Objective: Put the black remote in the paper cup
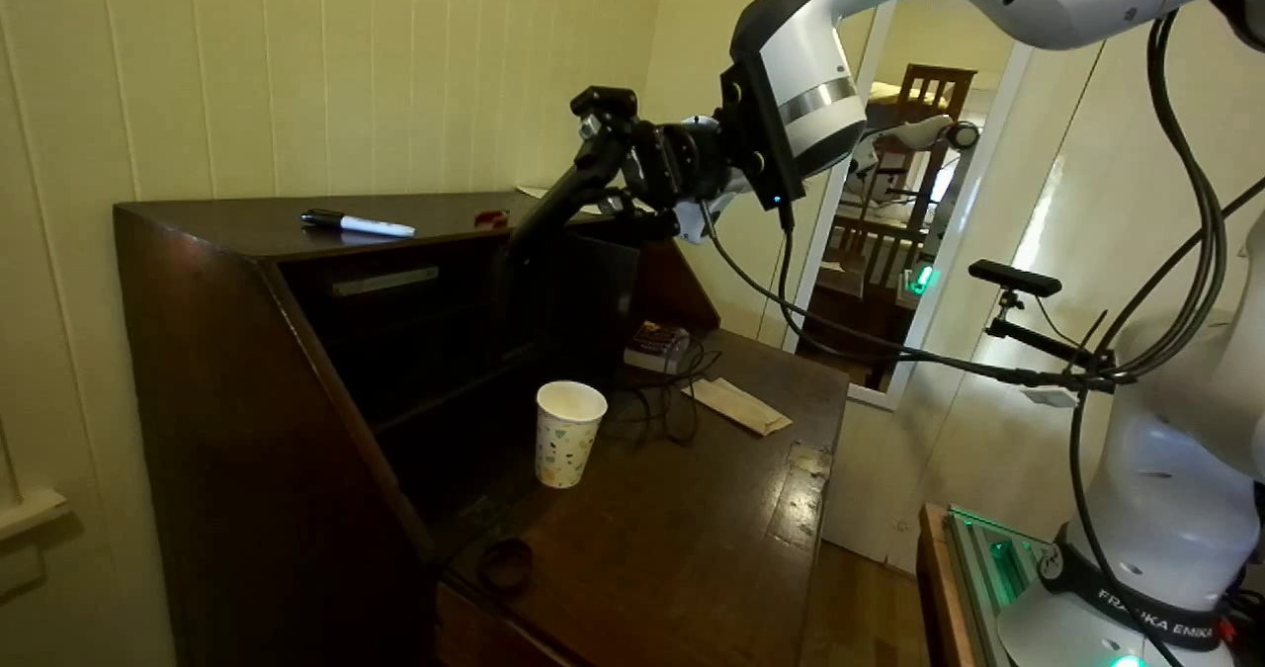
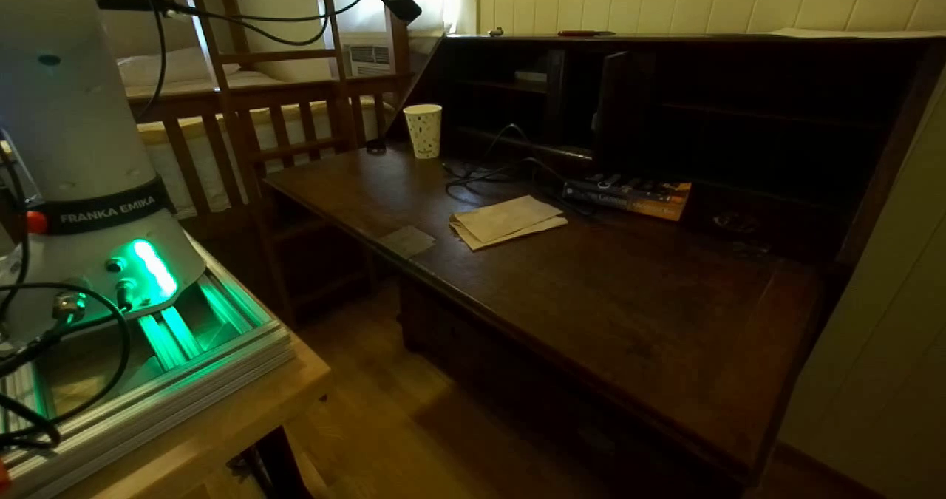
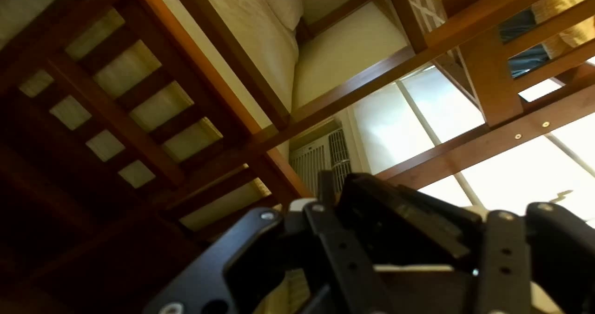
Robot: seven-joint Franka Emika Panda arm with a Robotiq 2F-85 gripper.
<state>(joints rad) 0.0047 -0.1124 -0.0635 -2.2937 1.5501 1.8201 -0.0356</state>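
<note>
Fingers point(image 3: 504, 239) grip the remote point(image 3: 404, 214) (a slim black bar, slanted) apart from the cup point(image 1: 568, 440), which stands upright on the table point(image 1: 682, 539).

Jaws are showing along the bottom; a black bar point(image 3: 411, 214) is sitting tilted between them, grip unclear. Behind, a wooden bed point(image 3: 228, 49) is filling the upper left, mattress point(image 3: 267, 49) and pillow point(image 3: 281, 0) showing, air conditioner point(image 3: 320, 158) sitting just beside a bright window point(image 3: 395, 123).
</note>
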